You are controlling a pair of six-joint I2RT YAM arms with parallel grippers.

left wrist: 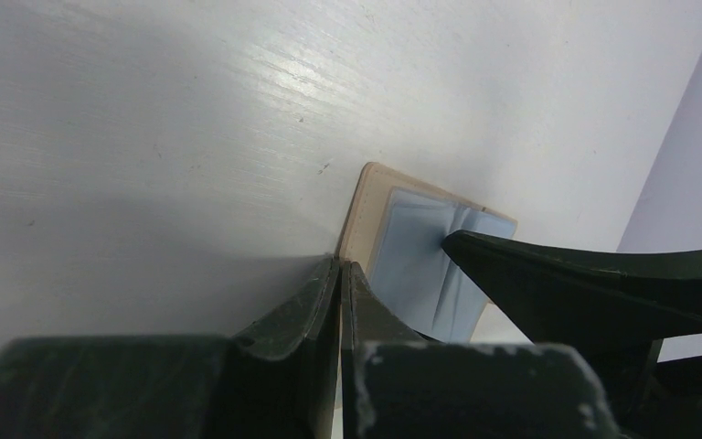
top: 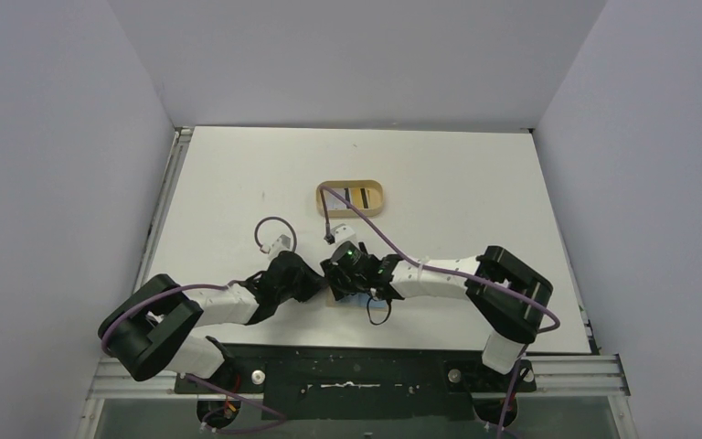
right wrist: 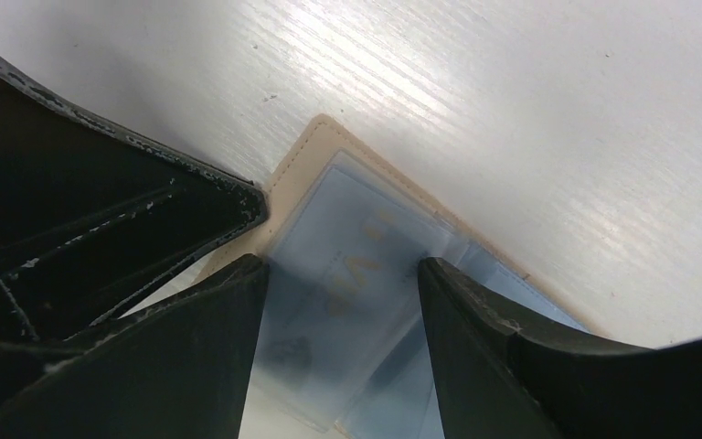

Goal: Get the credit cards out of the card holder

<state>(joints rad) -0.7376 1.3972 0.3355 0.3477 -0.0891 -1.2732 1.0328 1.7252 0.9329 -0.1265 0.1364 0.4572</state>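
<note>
Card holder [left wrist: 364,206]: lies open and flat on the table [left wrist: 192,137], tan, with a light blue card [right wrist: 356,265] behind a clear pocket. A yellow-orange card can be made out in the oval tray. Both arms meet over the holder. The oval tray [top: 321,199] sits beyond the holder, well apart from it.

Left gripper [left wrist: 340,267]: at the holder's left edge, fingers drawn together to a thin slit. A tan sliver shows in the slit, so I read it as nipping the holder's edge to anchor it.

Right gripper [right wrist: 340,274]: directly over the holder, fingers spread, one on each side of the blue card. It has hold of nothing. Whether the tips touch the pocket, cannot tell.

Key relation: the card lies straight ahead of the right jaws and between them. Judging by its lettering, its long axis runs roughly in line with the fingers, back toward the right wrist. The jaws therefore span the card's short side.

Judgement: the right arm is the one placed to draw the card. The pull should run along that long axis, away from the holder's left edge where the left arm pins it.
</note>
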